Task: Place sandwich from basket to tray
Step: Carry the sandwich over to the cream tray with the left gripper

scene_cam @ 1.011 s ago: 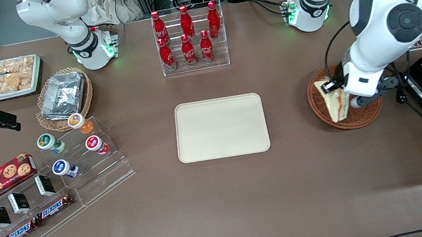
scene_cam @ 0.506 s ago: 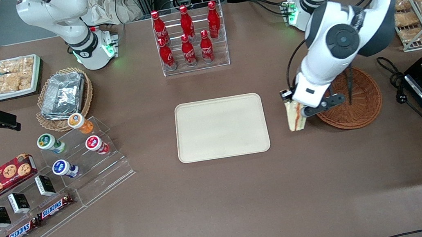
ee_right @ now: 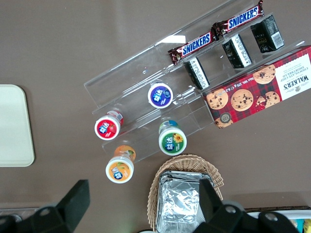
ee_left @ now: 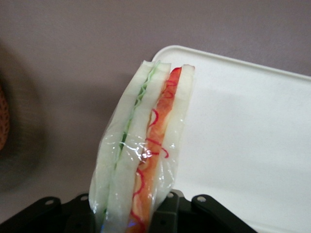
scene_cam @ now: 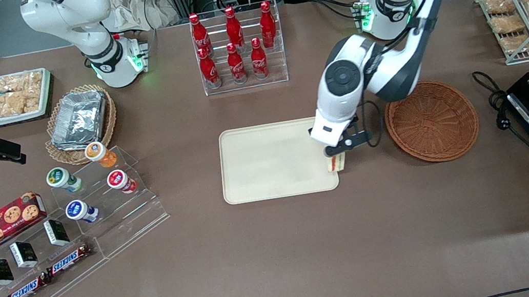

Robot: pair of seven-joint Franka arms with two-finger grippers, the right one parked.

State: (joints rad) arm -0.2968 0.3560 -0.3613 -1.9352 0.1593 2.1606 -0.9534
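transit is the change here: a second ago the sandwich (scene_cam: 337,163) was being lifted out of the basket (scene_cam: 431,121), half a second ago it hung over bare table between basket and tray, and now it hangs at the edge of the tray (scene_cam: 272,163) on the side toward the basket; the basket sits empty, well apart from the load; the gripper (scene_cam: 337,155) is clamped on the wedge, its jaws pinching the wrapped bread near the wide end, as the wrist view shows with the sandwich (ee_left: 141,160) hanging point down, edge on, over the tray's rounded corner (ee_left: 233,121); so the carry looks nearly done; judging from this, what remains is a short move farther over the tray, a descent and a release, since a drop here could land it half on the rim.
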